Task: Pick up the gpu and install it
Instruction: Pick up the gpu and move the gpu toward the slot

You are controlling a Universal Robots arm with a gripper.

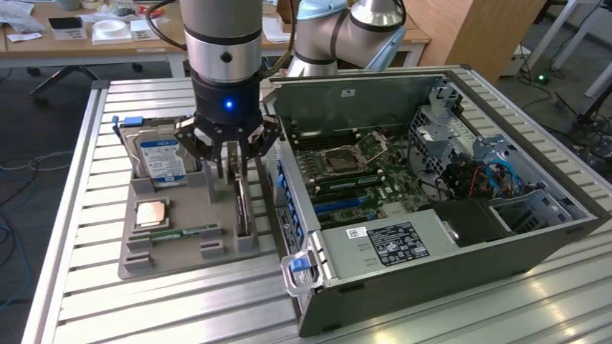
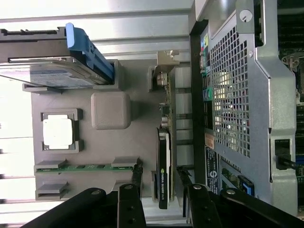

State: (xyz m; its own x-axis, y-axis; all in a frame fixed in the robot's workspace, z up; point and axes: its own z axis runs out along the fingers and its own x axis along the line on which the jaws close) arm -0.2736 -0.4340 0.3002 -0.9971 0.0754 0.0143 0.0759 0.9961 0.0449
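We see the gripper [image 1: 237, 179] [image 2: 160, 173] low over the grey tray [image 1: 182, 261] [image 2: 137, 142], with its jaws standing wide apart and clamped on nothing. The gpu [image 1: 242, 211] [image 2: 163, 161] stands on its long edge in a slot of that tray, on the side nearest the computer case [image 1: 535, 236] [image 2: 232, 95]. It lies right between the spread fingers [image 2: 130, 204], one finger on each flank of the card. In the wrist view the dark cooler end of the card sits closest to the fingertips, and its silver bracket is at the far end. Neither finger touches the card.

Counting what the tray carries, we find:
- one gpu;
- one hard drive [image 1: 160, 159] [image 2: 45, 76] with a blue-and-white label, propped upright at the far end;
- one square processor chip [image 1: 153, 213] [image 2: 58, 132], lying flat in its frame;
- one narrow green RAM stick [image 1: 186, 233] [image 2: 85, 167], lying in its holders.

There is one tray and one open case, side by side on the slatted metal table [image 1: 143, 308]. The case is at the exterior view's right of the tray.
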